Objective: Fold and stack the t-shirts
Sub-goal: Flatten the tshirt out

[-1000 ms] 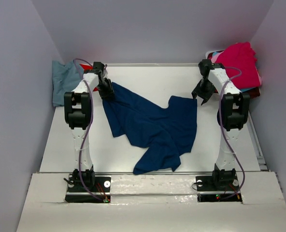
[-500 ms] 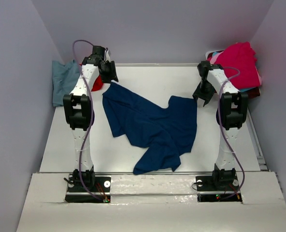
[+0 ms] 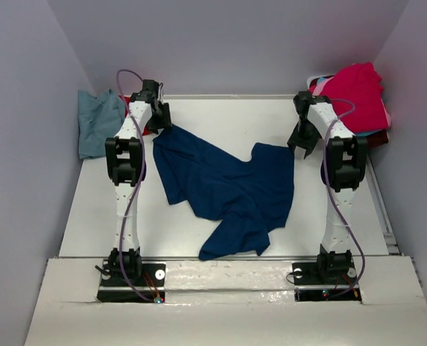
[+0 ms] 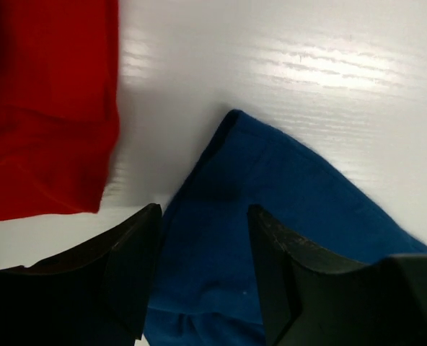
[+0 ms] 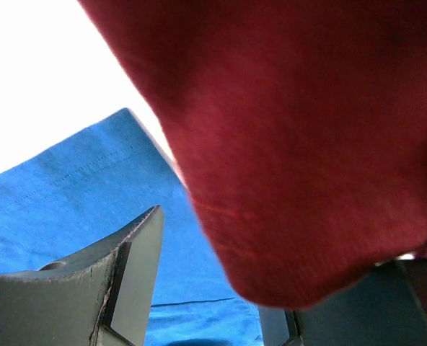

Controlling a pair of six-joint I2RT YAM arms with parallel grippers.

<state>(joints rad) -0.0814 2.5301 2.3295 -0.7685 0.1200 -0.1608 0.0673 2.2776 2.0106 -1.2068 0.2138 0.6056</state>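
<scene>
Your left tool (image 4: 203,216) is spread and holds nothing, poised over the far-left corner of the navy t-shirt (image 4: 285,238), just beside a red t-shirt (image 4: 47,108). Your right tool (image 3: 303,140) sits at the far-right corner. Its jaws are apart, with a maroon t-shirt (image 5: 307,144) hiding part of the view, and it isn't pinching. The navy t-shirt lies crumpled mid-desk (image 3: 221,115). The cloth looks light and limp and will likely sag and drag. Pinch the hem corners on both sides and lift evenly.
</scene>
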